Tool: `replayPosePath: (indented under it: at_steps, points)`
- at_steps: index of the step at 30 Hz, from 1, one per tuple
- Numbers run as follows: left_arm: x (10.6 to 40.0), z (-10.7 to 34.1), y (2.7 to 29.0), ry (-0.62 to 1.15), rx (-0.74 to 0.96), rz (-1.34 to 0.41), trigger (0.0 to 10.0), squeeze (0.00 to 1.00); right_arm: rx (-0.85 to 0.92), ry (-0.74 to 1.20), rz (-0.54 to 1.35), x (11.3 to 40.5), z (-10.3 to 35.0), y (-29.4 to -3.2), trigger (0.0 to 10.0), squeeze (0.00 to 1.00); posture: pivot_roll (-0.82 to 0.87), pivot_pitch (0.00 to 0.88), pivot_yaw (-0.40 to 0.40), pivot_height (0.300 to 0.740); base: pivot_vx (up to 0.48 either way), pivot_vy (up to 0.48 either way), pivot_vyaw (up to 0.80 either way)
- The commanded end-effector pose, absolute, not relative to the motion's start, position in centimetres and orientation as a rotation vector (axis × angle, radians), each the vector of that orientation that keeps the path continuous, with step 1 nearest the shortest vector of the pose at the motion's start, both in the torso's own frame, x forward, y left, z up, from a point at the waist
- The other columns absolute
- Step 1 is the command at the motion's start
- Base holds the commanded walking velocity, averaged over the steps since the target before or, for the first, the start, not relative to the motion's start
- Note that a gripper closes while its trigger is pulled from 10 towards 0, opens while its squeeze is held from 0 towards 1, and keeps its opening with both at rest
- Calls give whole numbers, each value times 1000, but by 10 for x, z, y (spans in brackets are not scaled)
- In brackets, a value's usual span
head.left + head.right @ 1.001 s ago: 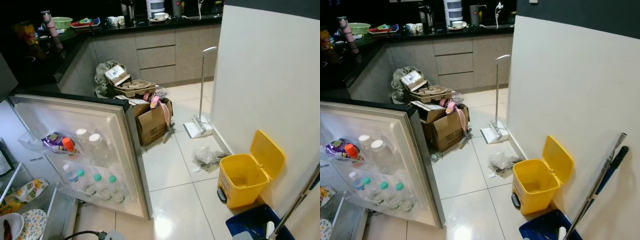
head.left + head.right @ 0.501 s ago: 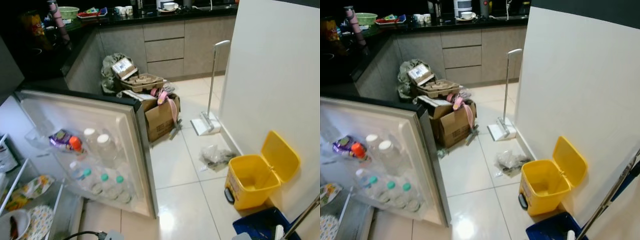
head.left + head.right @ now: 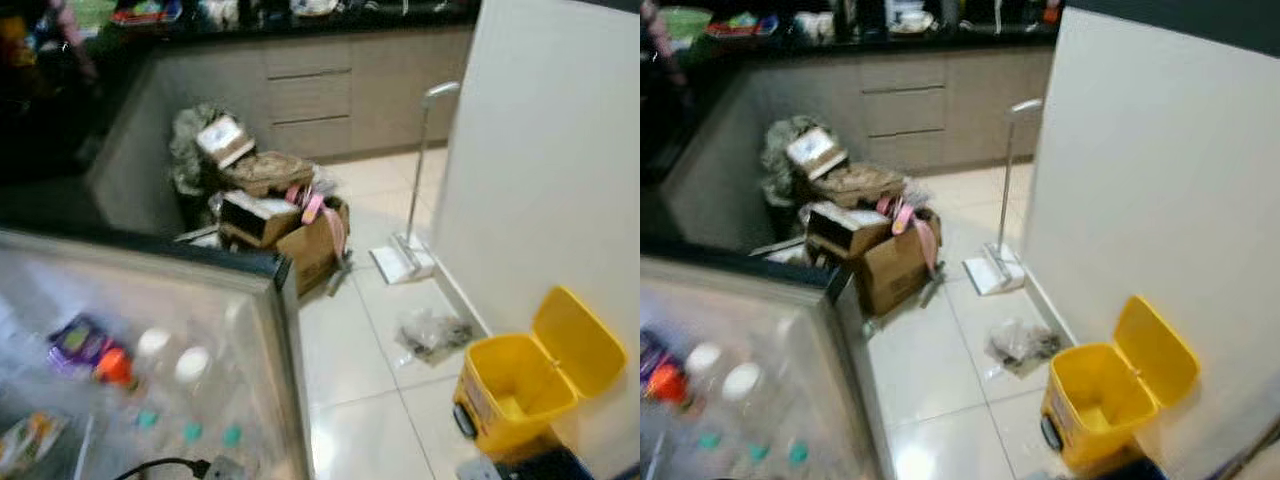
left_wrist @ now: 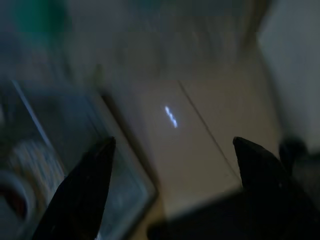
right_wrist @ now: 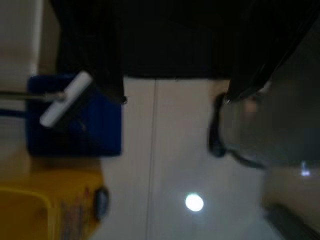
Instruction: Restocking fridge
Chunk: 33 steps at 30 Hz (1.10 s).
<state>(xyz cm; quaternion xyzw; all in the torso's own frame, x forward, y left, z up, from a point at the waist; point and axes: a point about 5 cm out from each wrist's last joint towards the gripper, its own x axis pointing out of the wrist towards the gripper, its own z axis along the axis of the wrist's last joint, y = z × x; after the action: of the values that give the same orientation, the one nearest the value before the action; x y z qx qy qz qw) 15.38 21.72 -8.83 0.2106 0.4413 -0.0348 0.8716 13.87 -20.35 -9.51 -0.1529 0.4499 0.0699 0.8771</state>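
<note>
Standing open at the robot's left, the fridge door point(image 3: 150, 330) takes the lower left of the head views, and it is blurred. Its racks hold several clear bottles point(image 3: 190, 365) with white and green caps, and beside them a purple packet point(image 3: 72, 338) with an orange-capped thing point(image 3: 115, 367) touching it. On the right rises a white wall point(image 3: 545, 160). Behind, grey kitchen cabinets point(image 3: 310, 95) carry a dark tabletop point(image 3: 880, 35) with dishes that are too blurred to name. On the tiled floor point(image 3: 345, 340) near the door edge is a pile of cardboard boxes point(image 3: 290, 225) with egg trays and bags. A white dustpan with a long handle point(image 3: 415, 200) stands upright near the wall, and a crumpled plastic bag point(image 3: 430, 332) lies between it and the yellow pedal bin point(image 3: 525, 385), whose lid is up. A blue bucket point(image 5: 75, 117) stands just beside the bin.

The left gripper point(image 4: 172, 165) hangs above the floor next to the fridge's lower edge, its fingers point(image 4: 85, 190) spread wide and holding nothing. The right gripper point(image 5: 172, 90) hangs over the floor near the bucket, fingers point(image 5: 100, 55) also spread apart, empty.
</note>
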Motion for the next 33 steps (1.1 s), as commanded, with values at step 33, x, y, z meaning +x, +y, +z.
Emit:
replayPosePath:
  at_steps: [33]
  points:
    - [131, -86, 257, 950, 349, 266, 10000, 0, -267, 677, 182, 195, -66, -189, 10000, 0, -128, 1, 44, 740, 0, 0, 0]
